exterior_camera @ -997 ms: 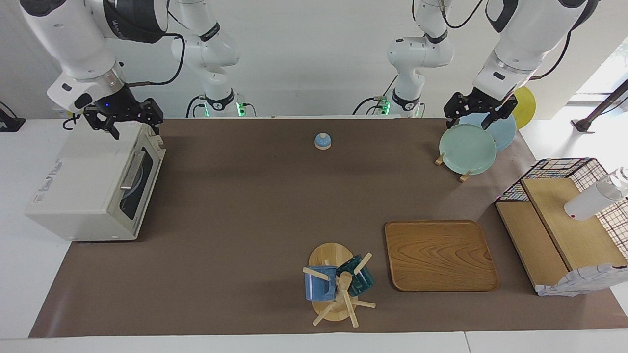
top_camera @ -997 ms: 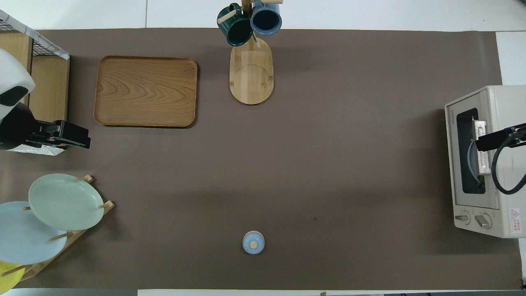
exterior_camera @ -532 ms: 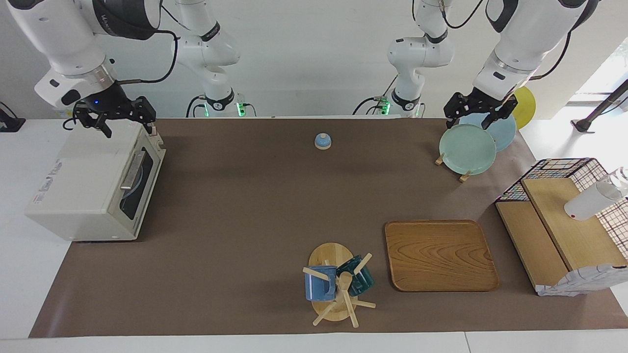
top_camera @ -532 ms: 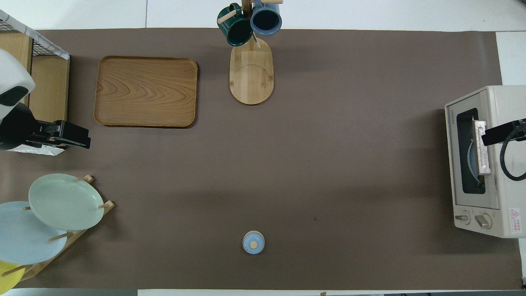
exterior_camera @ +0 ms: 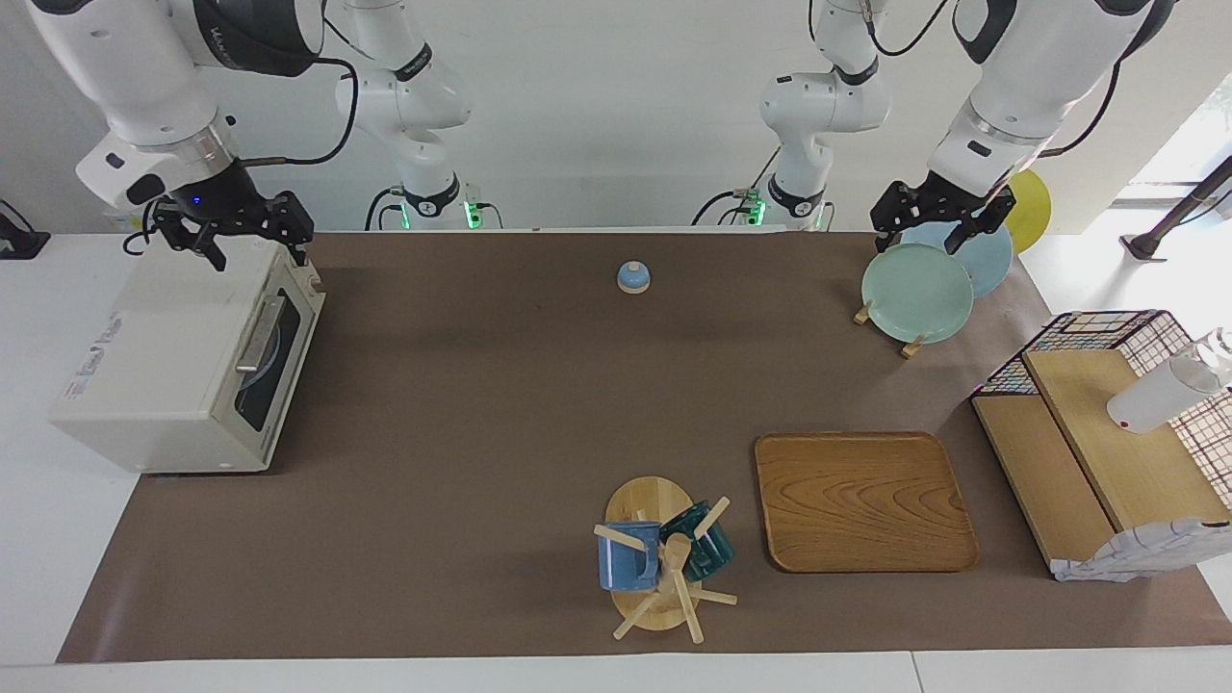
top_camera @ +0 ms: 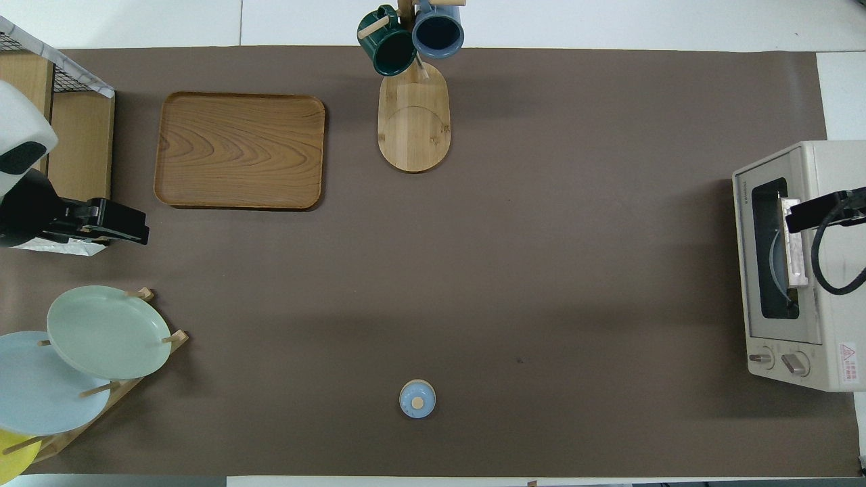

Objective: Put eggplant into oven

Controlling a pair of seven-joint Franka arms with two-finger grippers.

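The cream-white oven [exterior_camera: 164, 375] stands at the right arm's end of the table, its dark glass door [exterior_camera: 274, 356] shut; it also shows in the overhead view [top_camera: 812, 270]. A pale blue plate edge shows through the glass. The eggplant is not in view in either view. My right gripper [exterior_camera: 258, 252] hangs open and empty over the oven's top, at its end nearer the robots, and shows in the overhead view [top_camera: 805, 215]. My left gripper [exterior_camera: 919, 234] waits open and empty over the plate rack [exterior_camera: 914, 289].
A small blue lidded pot [exterior_camera: 633, 277] sits mid-table near the robots. A wooden tray [exterior_camera: 864, 500] and a mug tree [exterior_camera: 664, 558] with two mugs stand farther out. A wire-and-wood shelf [exterior_camera: 1107, 433] with a white bottle stands at the left arm's end.
My right gripper shifted slightly back and forth above the oven's top. The left arm has not moved, and the oven door stays shut.
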